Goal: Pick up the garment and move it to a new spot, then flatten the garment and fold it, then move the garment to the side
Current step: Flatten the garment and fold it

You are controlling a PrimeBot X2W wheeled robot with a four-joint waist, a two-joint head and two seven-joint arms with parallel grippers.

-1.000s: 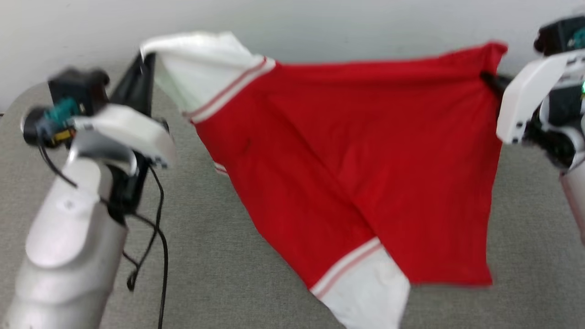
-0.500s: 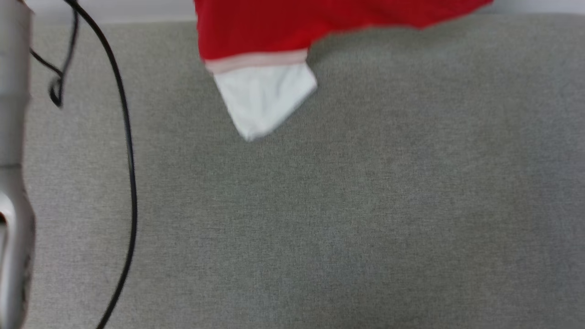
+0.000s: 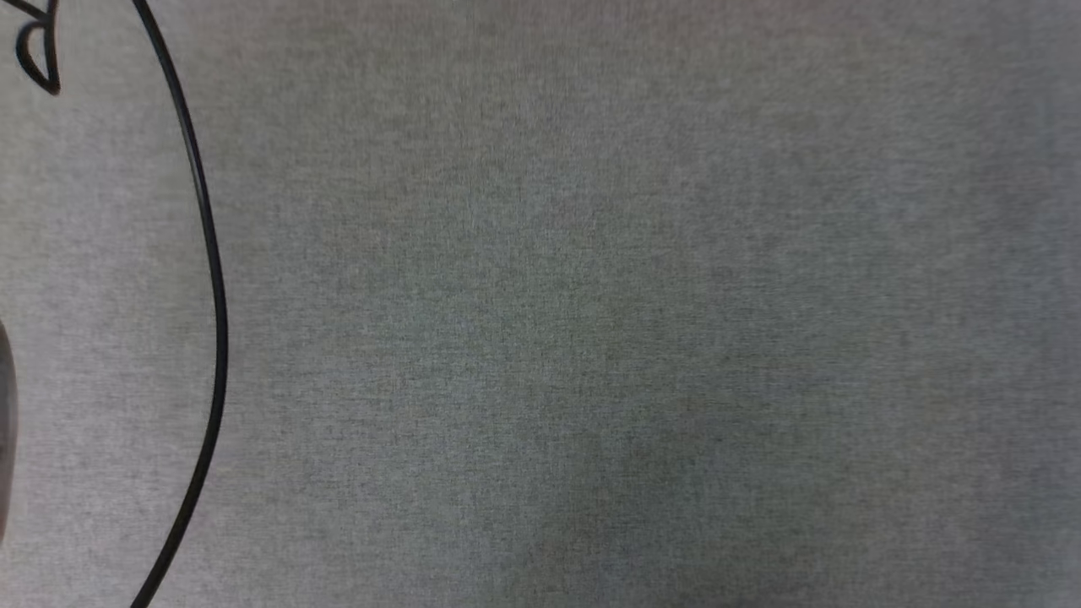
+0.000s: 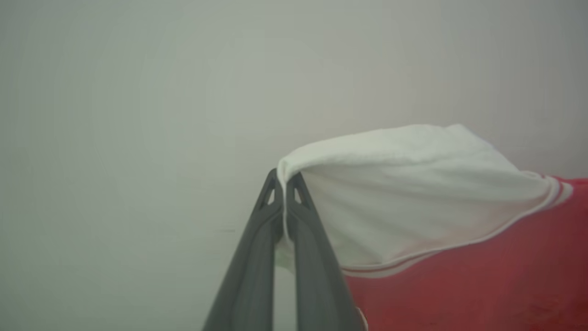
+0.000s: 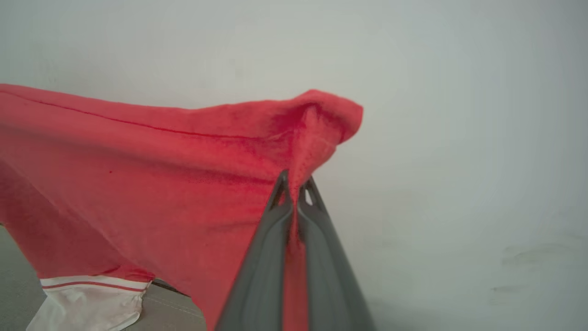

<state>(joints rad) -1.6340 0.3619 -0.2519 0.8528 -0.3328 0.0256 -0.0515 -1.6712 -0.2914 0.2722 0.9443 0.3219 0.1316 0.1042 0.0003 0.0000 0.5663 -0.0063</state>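
The garment [image 5: 151,184], a bright red shirt with white sleeve ends, hangs stretched in the air in front of a pale wall. In the left wrist view my left gripper [image 4: 285,180] is shut on the edge of a white sleeve end [image 4: 404,184], with the red body [image 4: 482,285] to its right. Seen from the right wrist, my right gripper [image 5: 295,184] is shut on a red corner of the garment. The other white sleeve end [image 5: 87,301] hangs low at the left, over the grey surface.
The head view looks straight down on a grey fabric surface [image 3: 591,338]. A black cable [image 3: 211,279] curves down its left side. A pale wall [image 4: 138,115] stands behind the lifted cloth.
The head camera has tilted down, so the garment and both arms have slid out of the top of its picture. Grey surface and cable remain there.
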